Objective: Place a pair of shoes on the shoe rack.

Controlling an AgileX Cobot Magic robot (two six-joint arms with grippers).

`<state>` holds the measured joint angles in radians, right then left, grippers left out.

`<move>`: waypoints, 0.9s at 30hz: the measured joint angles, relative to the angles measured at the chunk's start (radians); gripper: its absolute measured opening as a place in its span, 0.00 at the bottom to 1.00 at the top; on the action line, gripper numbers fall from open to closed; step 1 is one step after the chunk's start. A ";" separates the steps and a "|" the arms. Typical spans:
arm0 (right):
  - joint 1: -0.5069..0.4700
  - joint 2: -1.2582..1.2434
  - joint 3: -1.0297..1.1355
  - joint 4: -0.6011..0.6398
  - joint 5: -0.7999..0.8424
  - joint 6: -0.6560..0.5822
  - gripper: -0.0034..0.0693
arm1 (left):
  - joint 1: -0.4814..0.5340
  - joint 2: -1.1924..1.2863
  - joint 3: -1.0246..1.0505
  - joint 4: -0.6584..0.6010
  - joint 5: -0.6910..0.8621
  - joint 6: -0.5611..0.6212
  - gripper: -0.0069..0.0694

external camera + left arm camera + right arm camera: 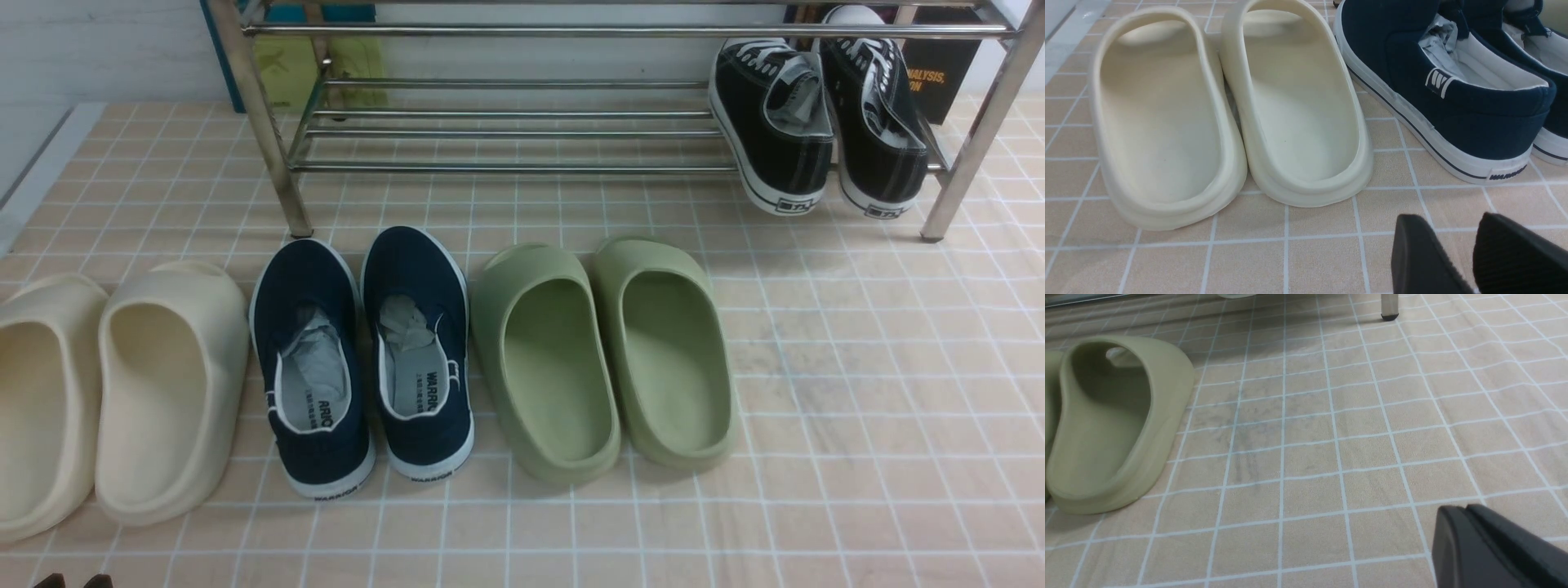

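The two black canvas sneakers [775,131] [878,122] rest side by side on the lower rails of the steel shoe rack [506,31], at its right end. Their heels point toward me and hang a little over the front rail. My left gripper [1449,222] is open and empty, low over the tiled floor near the cream slippers and the navy shoe; its tips just show in the front view [73,581]. My right gripper [1459,509] is shut and empty, low over bare floor to the right of the green slippers. It is out of the front view.
On the floor in front of the rack stand cream foam slippers [167,384], navy slip-on shoes [363,359] and green foam slippers [604,351]. A rack leg [1389,306] stands far ahead of my right gripper. The rest of the rack's lower rails hold nothing.
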<state>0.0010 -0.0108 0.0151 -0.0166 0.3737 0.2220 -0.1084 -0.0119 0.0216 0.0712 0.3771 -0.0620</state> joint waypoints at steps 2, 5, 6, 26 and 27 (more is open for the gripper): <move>0.000 0.000 0.000 0.000 0.000 0.000 0.09 | 0.000 0.000 0.000 0.000 0.000 0.000 0.40; 0.000 0.000 0.000 0.000 0.000 0.000 0.09 | 0.000 0.000 0.000 0.000 0.000 0.000 0.40; 0.000 0.000 0.000 0.000 0.000 0.000 0.09 | 0.000 0.000 0.000 0.000 0.000 0.000 0.40; 0.000 0.000 0.000 0.000 0.000 0.000 0.12 | 0.000 0.000 0.000 0.038 0.001 0.000 0.40; 0.000 0.000 0.000 0.000 0.000 0.000 0.12 | 0.000 0.000 0.000 0.038 0.001 0.000 0.40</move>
<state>0.0010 -0.0108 0.0151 -0.0166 0.3737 0.2220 -0.1084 -0.0119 0.0216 0.1095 0.3780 -0.0620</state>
